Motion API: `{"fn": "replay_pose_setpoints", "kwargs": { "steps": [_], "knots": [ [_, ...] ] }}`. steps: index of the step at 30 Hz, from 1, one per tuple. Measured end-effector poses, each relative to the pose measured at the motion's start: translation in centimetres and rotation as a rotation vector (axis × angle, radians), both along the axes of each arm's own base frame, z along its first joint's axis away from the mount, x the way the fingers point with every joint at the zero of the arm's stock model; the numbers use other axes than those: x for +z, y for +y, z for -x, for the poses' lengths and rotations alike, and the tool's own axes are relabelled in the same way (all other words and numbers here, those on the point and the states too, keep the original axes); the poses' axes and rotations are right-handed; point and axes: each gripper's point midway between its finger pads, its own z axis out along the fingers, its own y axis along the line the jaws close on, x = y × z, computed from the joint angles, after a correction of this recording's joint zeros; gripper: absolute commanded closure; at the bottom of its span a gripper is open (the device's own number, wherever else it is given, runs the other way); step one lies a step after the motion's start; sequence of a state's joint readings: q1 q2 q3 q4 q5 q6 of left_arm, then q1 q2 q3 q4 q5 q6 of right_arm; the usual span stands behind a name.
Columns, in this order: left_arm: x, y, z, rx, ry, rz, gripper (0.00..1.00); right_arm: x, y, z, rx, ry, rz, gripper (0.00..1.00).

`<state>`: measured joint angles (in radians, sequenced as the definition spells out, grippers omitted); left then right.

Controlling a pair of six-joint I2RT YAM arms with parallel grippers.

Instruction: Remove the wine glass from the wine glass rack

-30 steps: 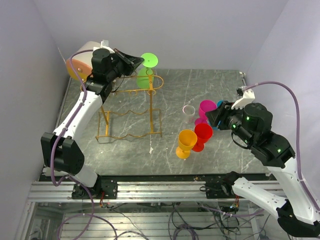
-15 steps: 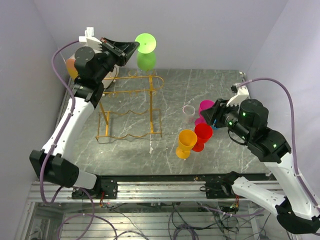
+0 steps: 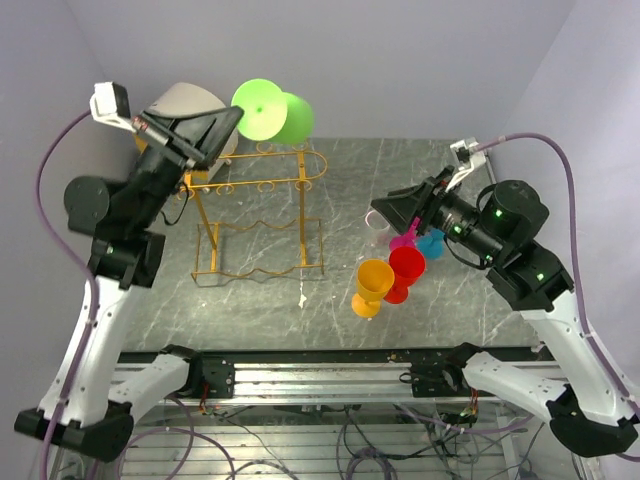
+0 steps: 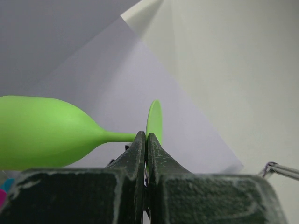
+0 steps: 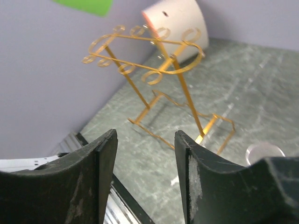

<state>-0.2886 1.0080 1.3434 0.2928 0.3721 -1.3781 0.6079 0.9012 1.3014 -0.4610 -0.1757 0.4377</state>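
My left gripper (image 3: 232, 118) is shut on the round foot of the green wine glass (image 3: 275, 112), holding it on its side high above the gold wire rack (image 3: 258, 215). In the left wrist view the glass (image 4: 46, 137) points left with its bowl, and its foot sits edge-on between the shut jaws of my left gripper (image 4: 145, 137). The rack (image 5: 149, 70) stands bare in the right wrist view. My right gripper (image 3: 385, 212) is open and empty, raised over the table right of the rack; the right wrist view shows it (image 5: 145, 144) spread wide.
A white-and-orange drum (image 3: 185, 105) lies behind the rack at the back left. Orange (image 3: 372, 285), red (image 3: 405, 272), pink (image 3: 402, 242), blue (image 3: 432, 243) and clear (image 3: 376, 232) glasses stand grouped at centre right, under my right arm. Walls close in on three sides.
My left arm has lifted the green glass up and off the rack, rising toward the camera. My right gripper has swung up and left, pointing toward the rack.
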Motion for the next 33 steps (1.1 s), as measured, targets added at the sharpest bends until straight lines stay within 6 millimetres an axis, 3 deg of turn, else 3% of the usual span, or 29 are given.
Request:
{"fn": "replay_pose_setpoints", "kwargs": {
  "steps": [10, 15, 22, 33],
  "knots": [
    [0.6, 2.3, 9.4, -0.093, -0.067, 0.097, 0.93, 5.1, 6.8, 2.3, 0.435, -0.194, -0.211, 0.40],
    [1.7, 3.4, 13.2, -0.121, -0.120, 0.136, 0.93, 5.9, 9.8, 2.4, 0.632, -0.214, -0.301, 0.40],
    [0.7, 3.5, 13.5, -0.134, -0.088, 0.145, 0.93, 7.0, 11.3, 3.3, 0.824, -0.242, -0.401, 0.43],
    [-0.5, 3.2, 12.5, -0.144, -0.035, 0.147, 0.93, 9.2, 11.4, 4.7, 0.982, -0.300, -0.484, 0.44]
  ]
}}
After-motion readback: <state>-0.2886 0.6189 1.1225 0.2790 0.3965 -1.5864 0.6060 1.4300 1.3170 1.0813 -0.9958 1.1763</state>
